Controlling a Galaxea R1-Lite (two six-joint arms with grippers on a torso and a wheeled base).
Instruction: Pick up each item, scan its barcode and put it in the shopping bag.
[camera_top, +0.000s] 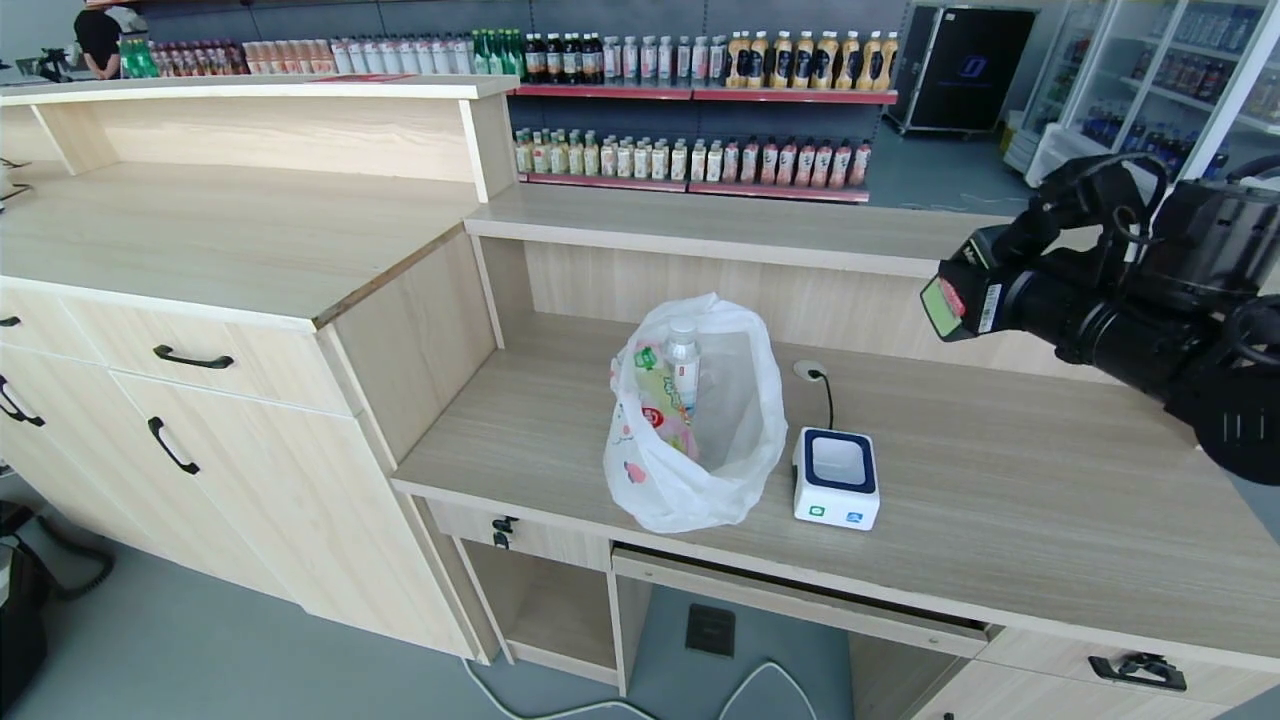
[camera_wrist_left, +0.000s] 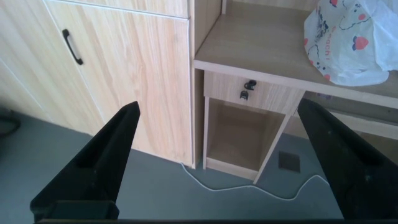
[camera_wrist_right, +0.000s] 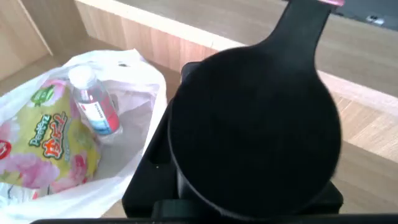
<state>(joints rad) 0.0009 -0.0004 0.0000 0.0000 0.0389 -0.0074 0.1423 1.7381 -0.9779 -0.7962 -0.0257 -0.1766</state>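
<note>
Two items sit inside white plastic shopping bag (camera_top: 690, 480): clear white-capped bottle (camera_top: 683, 360), green-and-pink snack packet (camera_top: 660, 405). Bagging looks done for these. Next move likely calls for another item, barcode shown to white square scanner (camera_top: 836, 478) just beside bag. Right gripper (camera_top: 960, 298) raised above light wooden counter (camera_top: 1000, 480), holding a black object. Left gripper (camera_wrist_left: 219, 104) low beside wooden cabinet (camera_wrist_left: 143, 74), spread wide, empty. Drink-lined shop shelves (camera_top: 690, 160) behind.

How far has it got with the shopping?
Not done yet, it seems: a bottle and a snack packet already stand in the shopping bag beside the scanner. In hand: the left gripper is open and empty; the right gripper is raised over the counter, and it holds a black object. Left: hard to say from here.
</note>
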